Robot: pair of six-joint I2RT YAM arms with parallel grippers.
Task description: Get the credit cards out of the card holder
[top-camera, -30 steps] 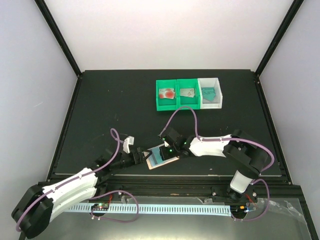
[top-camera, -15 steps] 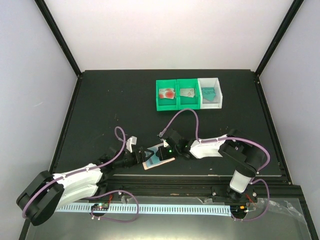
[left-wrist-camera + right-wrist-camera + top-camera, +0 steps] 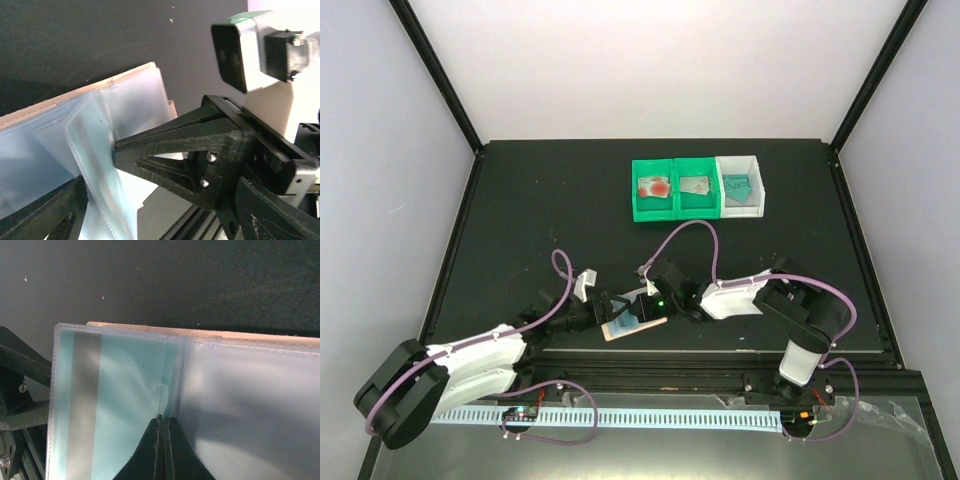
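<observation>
- Card holder point(image 3: 638, 326) lies open on the black table point(image 3: 540, 220) close to its near edge, between the two grippers, peach-orange cover down and pale blue pocket panels up.
- Left gripper point(image 3: 607, 311) sits at the holder's left end. In the left wrist view its fingers point(image 3: 45, 215) stand wide apart at the bottom corners, with the clear pocket leaves running down between them. Whether either finger touches the holder cannot be told.
- Right gripper point(image 3: 642, 301) reaches in from the far right side. In its own wrist view the two fingers are pressed together, their tips at the fold between two panels, pinching the edge of a clear pocket leaf. The left wrist view shows that leaf lifted off the panel beneath.
- A teal striped card point(image 3: 117, 405), teal with a grey band, sits inside the clear pocket just left of those fingertips. Whether the tips catch the card as well as the leaf cannot be told.
- Well apart, toward the far side, the green bin point(image 3: 676, 212) holds a red-blotch card point(image 3: 653, 187) in its left compartment and a silver-grey card point(image 3: 695, 185) in its right one.
- The white bin point(image 3: 741, 210) touches the green bin's right side and holds a teal card point(image 3: 738, 185).
</observation>
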